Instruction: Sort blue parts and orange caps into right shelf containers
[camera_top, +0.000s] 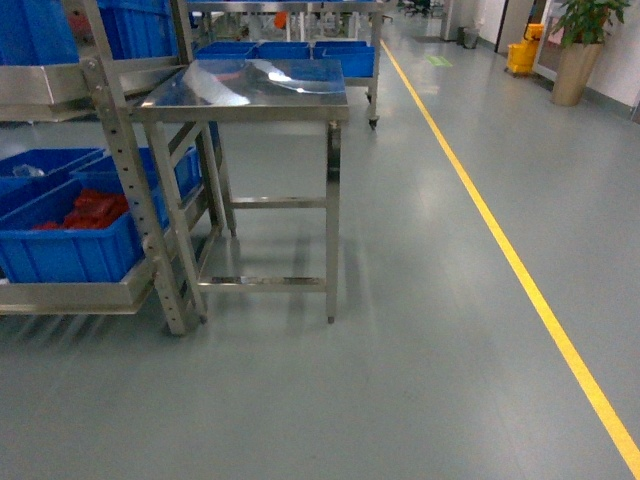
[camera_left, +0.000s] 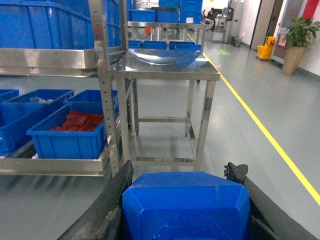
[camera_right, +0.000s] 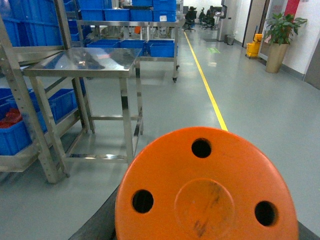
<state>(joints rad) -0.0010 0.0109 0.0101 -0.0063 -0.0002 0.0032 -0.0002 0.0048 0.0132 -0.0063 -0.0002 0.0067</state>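
Note:
Neither gripper shows in the head view. In the left wrist view my left gripper (camera_left: 182, 171) is shut on a chunky blue part (camera_left: 185, 205), with the dark fingers (camera_left: 120, 192) pressed against its two sides. In the right wrist view my right gripper (camera_right: 200, 229) is shut on a round orange cap (camera_right: 205, 190) with three holes, which hides most of the jaws. Blue shelf containers stand on the steel rack's (camera_top: 120, 150) low tier. The nearest container (camera_top: 70, 250), (camera_left: 65, 142) holds red pieces (camera_top: 95, 208).
A bare steel table (camera_top: 250, 85) stands beside the rack, its legs reaching the grey floor. More blue crates (camera_top: 285, 50) sit on a cart behind it. A yellow floor line (camera_top: 500, 240) runs away on the right. A potted plant (camera_top: 578, 50) and a yellow bucket (camera_top: 521, 55) stand far right.

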